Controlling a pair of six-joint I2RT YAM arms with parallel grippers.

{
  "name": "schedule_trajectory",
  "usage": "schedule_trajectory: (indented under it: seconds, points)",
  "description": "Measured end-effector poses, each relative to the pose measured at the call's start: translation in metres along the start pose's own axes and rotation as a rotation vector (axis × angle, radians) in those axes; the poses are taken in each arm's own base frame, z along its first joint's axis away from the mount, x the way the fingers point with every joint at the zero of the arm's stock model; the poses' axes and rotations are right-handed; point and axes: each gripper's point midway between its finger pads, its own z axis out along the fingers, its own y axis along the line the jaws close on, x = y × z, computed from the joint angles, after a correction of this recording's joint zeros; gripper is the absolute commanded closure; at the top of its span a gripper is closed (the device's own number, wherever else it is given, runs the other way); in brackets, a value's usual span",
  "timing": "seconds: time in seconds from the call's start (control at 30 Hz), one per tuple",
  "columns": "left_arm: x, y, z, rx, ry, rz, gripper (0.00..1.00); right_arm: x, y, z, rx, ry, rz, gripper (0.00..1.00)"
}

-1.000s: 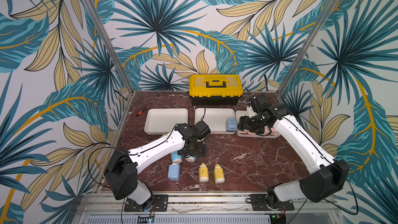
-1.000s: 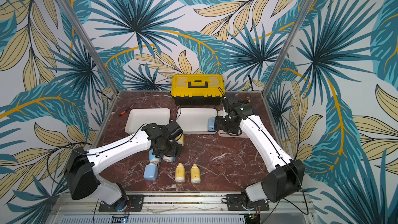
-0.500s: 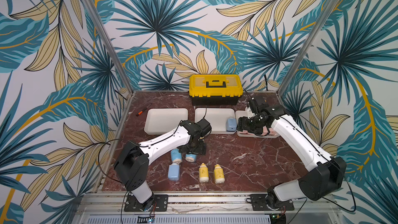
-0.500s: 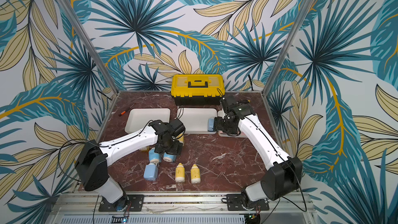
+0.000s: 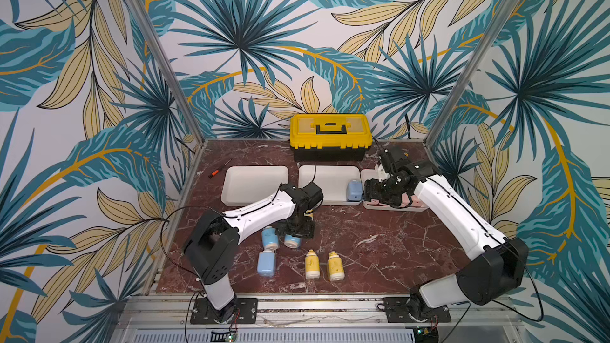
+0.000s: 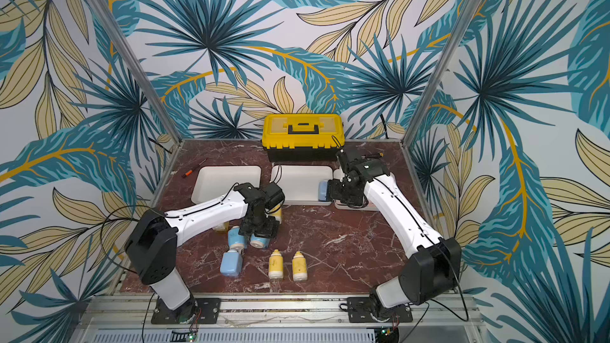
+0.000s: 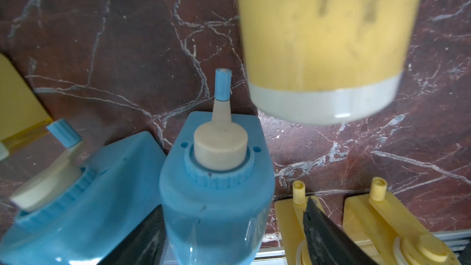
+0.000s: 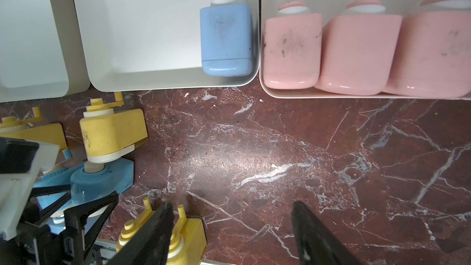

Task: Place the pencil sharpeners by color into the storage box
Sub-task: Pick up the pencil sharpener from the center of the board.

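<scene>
Sorting part done. Three trays sat in a row before the toolbox: left tray, middle tray, right tray.

Noted the left end effector low over the desk, in front of the middle tray. Its jaws stood apart, one either side of a blue sharpener. In the left wrist view one finger stood clear of the sharpener's side, so the jaws were spread around the piece, not gripping.

A second blue sat just beside that one. A third blue lay nearer the front edge. A fourth blue lay in the middle tray, at the end next to the right tray.

Three pinks lay side by side in the right tray, touching. The arm hid much of that tray in both top views.

Two yellows lay side by side near the front edge, right of the third blue. Another yellow sat between the straddled blue and the trays, close to its cap. One more yellow showed partly under the left arm.

The right end effector hovered at the front edge of the right tray, jaws wide, holding nothing. A screwdriver lay left of the left tray.
</scene>
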Motion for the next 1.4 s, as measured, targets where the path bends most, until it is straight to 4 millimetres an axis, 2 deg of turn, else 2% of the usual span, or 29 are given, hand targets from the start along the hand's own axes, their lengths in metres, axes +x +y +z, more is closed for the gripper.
schedule_trajectory:
  seconds: [0.43,0.93,1.4]
  points:
    - [0.001,0.003,0.010,-0.022,0.028,0.003,0.24,0.000,0.001,0.000,-0.007,0.000,0.004,0.25]
    - [0.001,0.006,0.019,-0.042,0.056,0.004,0.47,-0.001,0.001,0.004,-0.005,0.005,0.004,0.25]
    - [0.002,0.004,0.019,-0.026,0.066,0.001,0.56,-0.002,0.002,0.004,-0.006,0.002,0.003,0.25]
